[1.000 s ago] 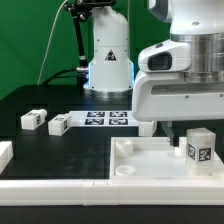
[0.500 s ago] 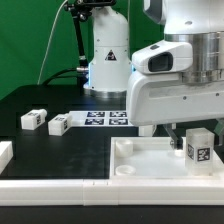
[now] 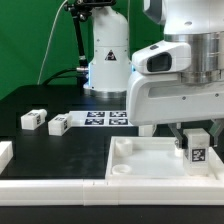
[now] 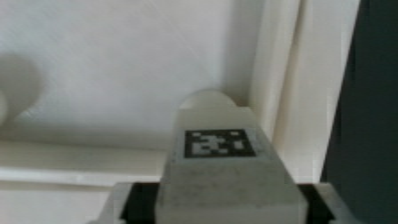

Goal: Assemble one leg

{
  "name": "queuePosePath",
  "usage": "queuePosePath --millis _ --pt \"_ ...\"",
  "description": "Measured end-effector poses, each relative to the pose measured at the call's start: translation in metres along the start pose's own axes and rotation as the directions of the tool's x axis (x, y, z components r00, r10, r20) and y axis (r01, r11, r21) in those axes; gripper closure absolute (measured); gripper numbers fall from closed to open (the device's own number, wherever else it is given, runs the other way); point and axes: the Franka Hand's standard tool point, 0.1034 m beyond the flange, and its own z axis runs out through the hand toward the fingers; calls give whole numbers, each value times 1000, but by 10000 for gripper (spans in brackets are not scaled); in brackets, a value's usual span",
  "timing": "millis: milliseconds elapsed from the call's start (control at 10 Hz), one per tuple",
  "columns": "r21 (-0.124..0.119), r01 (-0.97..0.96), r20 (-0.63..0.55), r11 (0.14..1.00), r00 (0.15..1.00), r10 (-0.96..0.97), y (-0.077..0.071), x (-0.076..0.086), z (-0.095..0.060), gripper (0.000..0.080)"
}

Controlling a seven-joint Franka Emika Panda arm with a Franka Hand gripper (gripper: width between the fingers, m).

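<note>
My gripper (image 3: pixel 197 138) is shut on a white leg (image 3: pixel 198 150) with a black-and-white tag on its face. It holds the leg upright over the near corner of the large white tray-like piece (image 3: pixel 135 162) on the exterior view's right, with the leg's lower end at or just inside the rim. In the wrist view the leg (image 4: pixel 221 165) fills the space between the dark fingers (image 4: pixel 143 203) of the gripper (image 4: pixel 222 208), and a rounded corner socket (image 4: pixel 214 100) of the tray lies just beyond its tip. Contact with the socket is hidden.
Two loose legs (image 3: pixel 33 119) (image 3: pixel 59 124) lie on the black table at the exterior view's left. The marker board (image 3: pixel 106 118) lies behind them by the robot base. A white part (image 3: pixel 5 153) sits at the left edge. A white rail (image 3: pixel 60 187) runs along the front.
My gripper has closed on the leg, and the leg sits about as high against the tray's corner as one second ago. The loose legs have not moved.
</note>
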Motion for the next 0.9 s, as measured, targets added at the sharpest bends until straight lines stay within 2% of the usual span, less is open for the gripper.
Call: queuePosePath --millis 300,500,700,900 --pt "14 -314 -6 949 949 314 -3 -1 0 509" --pt "26 -548 5 836 836 548 -3 -1 0 509" --pt "30 -735 13 677 678 735 -4 -1 1 509" --pt "47 -892 13 450 451 893 -5 -2 1 509"
